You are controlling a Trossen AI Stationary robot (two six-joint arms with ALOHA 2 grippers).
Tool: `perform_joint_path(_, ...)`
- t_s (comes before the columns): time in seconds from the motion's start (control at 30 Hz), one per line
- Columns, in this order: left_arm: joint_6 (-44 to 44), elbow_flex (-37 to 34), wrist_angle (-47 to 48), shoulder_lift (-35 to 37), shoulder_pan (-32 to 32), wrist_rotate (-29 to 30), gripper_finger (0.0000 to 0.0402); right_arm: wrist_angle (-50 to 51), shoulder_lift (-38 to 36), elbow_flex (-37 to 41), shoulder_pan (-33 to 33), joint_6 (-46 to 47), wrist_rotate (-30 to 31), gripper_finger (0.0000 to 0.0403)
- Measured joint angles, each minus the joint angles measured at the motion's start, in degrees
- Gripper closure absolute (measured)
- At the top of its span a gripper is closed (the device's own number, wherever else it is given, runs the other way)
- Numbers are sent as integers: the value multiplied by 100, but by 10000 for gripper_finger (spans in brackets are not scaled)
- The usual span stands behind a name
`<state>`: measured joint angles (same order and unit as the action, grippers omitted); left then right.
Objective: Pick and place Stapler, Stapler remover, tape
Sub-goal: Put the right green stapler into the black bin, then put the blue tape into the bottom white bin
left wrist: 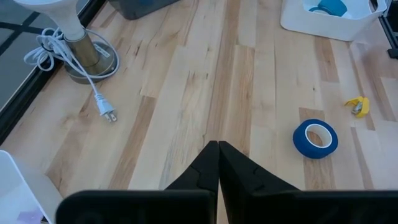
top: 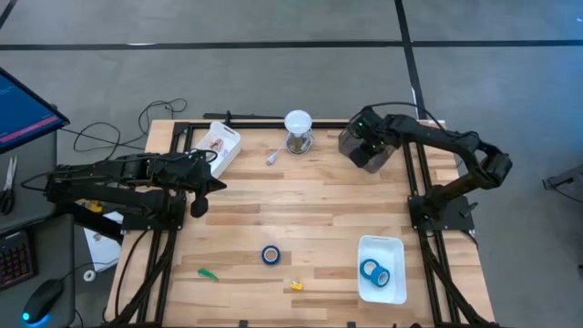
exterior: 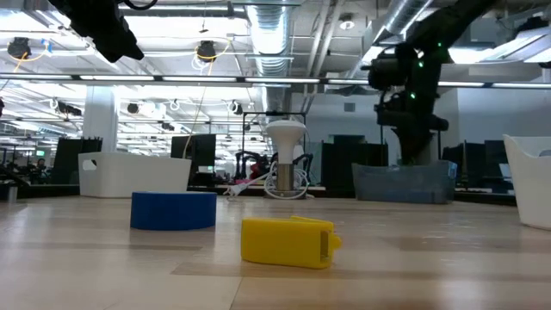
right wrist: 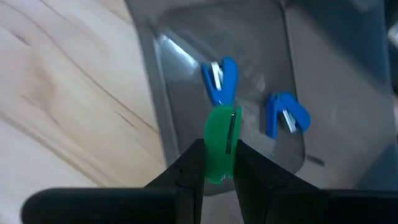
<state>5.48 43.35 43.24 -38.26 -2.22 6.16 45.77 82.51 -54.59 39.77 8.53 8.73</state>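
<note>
Your right hand (right wrist: 219, 163) pinches a green staple remover (right wrist: 221, 144) above the grey bin (top: 369, 151), ready to drop it beside two blue ones; left hand (left wrist: 218, 163), closed empty, waits over the counter (top: 319, 210).

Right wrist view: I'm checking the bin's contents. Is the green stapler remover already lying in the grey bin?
No. The green stapler remover is clamped in the right end effector above the grey bin, which holds two blue ones.
</note>
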Motion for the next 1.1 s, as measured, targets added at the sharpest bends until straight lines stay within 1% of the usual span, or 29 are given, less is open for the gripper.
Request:
perform_joint_path(0.13, 0, 1, 0, 0, 0, 1, 401, -148, -1, 239, 114, 24, 2, 343)
perform_joint_path(0.4, 84, 0, 0, 0, 0, 2, 401, -169, -3, 265, 371, 51, 10, 340)
perform_joint_path(0.9, 101, 1, 0, 0, 0, 2, 401, -168, -3, 265, 398, 51, 33, 270)
perform_joint_path(1.1, 101, 1, 0, 0, 0, 2, 401, -152, 4, 265, 462, 51, 33, 258)
